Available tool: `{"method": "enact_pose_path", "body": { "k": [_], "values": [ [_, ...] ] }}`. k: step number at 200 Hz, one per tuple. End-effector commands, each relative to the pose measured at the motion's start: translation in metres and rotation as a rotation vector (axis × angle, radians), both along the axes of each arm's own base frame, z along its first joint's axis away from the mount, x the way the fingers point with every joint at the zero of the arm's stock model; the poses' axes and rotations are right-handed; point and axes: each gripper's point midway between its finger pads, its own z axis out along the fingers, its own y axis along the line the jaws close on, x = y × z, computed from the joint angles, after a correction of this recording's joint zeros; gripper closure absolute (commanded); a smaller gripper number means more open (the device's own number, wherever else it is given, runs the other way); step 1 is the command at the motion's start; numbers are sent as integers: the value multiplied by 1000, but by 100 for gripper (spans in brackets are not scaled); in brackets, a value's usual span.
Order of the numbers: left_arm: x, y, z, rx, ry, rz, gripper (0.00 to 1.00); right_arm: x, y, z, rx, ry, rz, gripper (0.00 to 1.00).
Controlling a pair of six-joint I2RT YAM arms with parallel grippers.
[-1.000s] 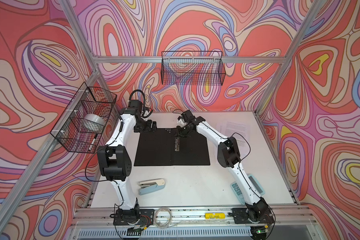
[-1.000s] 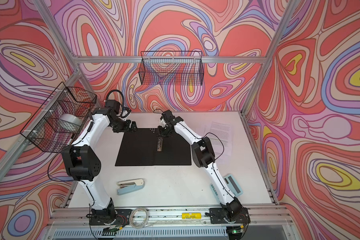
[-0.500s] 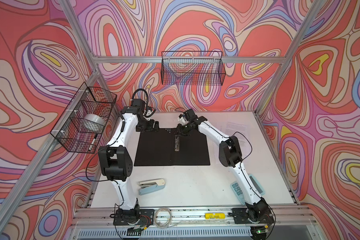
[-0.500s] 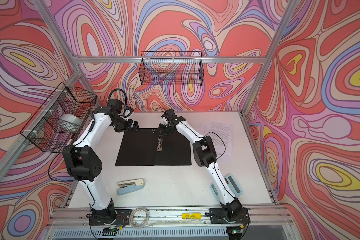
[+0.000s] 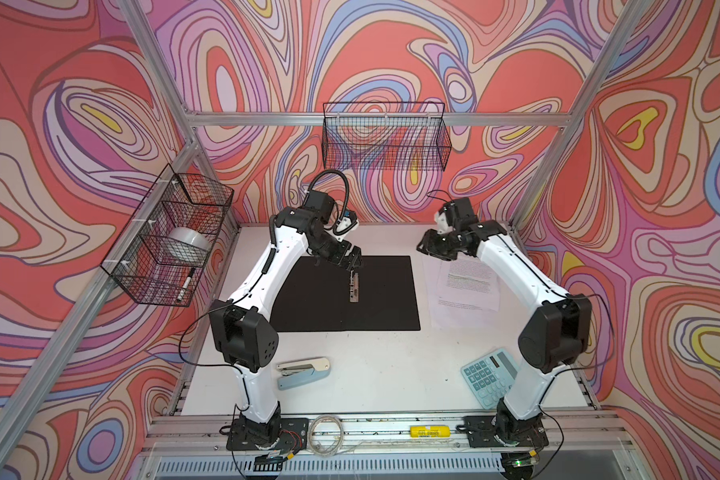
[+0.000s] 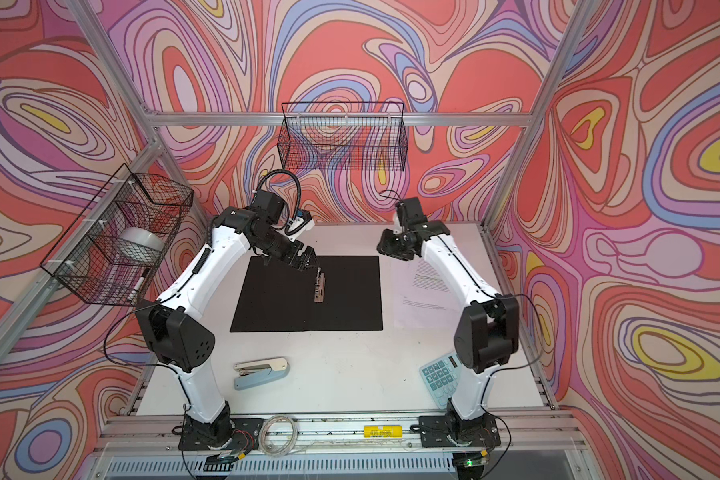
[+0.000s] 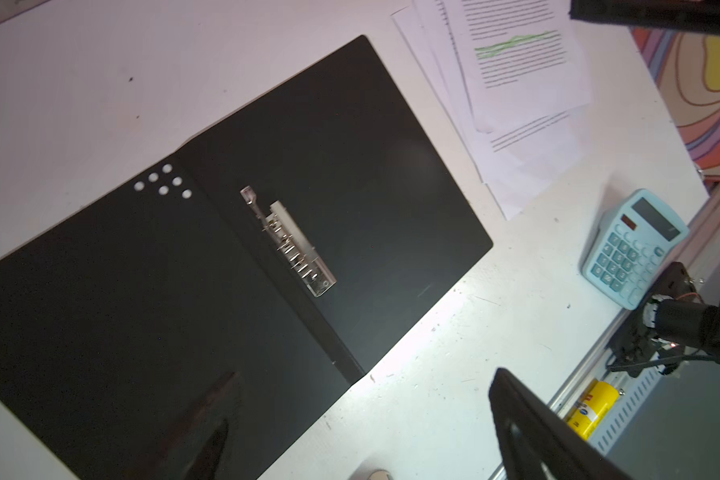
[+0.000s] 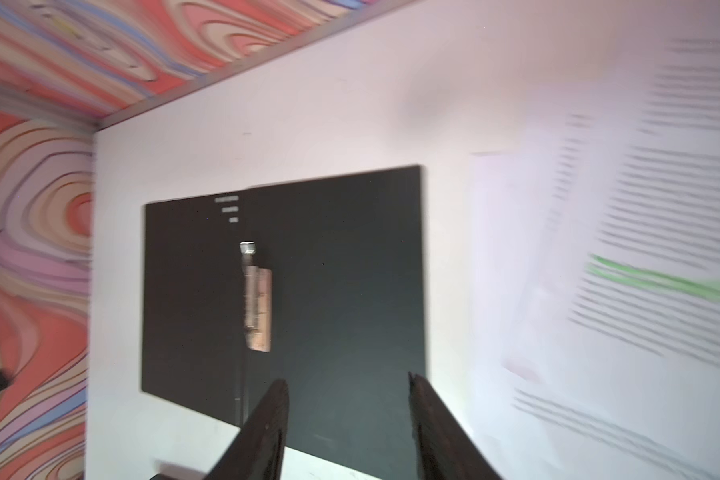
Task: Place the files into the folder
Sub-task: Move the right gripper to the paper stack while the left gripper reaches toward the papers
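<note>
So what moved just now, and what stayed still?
The right end effector swung right, off the far edge of the open black folder toward the white printed paper sheets, and its jaws opened, empty. The left end effector slid slightly right toward the metal clip. Folder, sheets, light blue stapler and blue calculator stayed put.

Both top views are taken from high over the table (image 5: 391,365) at 6 o'clock, faced toward 12; the folder (image 7: 391,187) is shared by both nearer wrist views.
</note>
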Motion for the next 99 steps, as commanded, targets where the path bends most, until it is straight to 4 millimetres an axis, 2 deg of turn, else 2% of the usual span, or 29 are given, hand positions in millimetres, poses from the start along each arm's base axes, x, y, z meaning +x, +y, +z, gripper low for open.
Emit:
{"method": "enact_pose_path", "body": {
  "k": [1, 23, 39, 65, 99],
  "values": [
    [-7, -23, -10, -8, 59, -56, 7, -20, -56, -32, -74, 71, -146, 50],
    [-5, -45, -21, -7, 81, -89, 7, -31, -98, -47, -163, 108, -216, 49],
    [-4, -63, -31, -18, 106, -105, 7, -38, -117, -55, -185, 119, -264, 49],
    [-3, -100, -48, -44, 156, -126, 7, -39, -146, -70, -158, 112, -364, 50],
    [2, -145, -74, -80, 208, -134, 10, -35, -191, -78, -144, 89, -521, 50]
  ]
}}
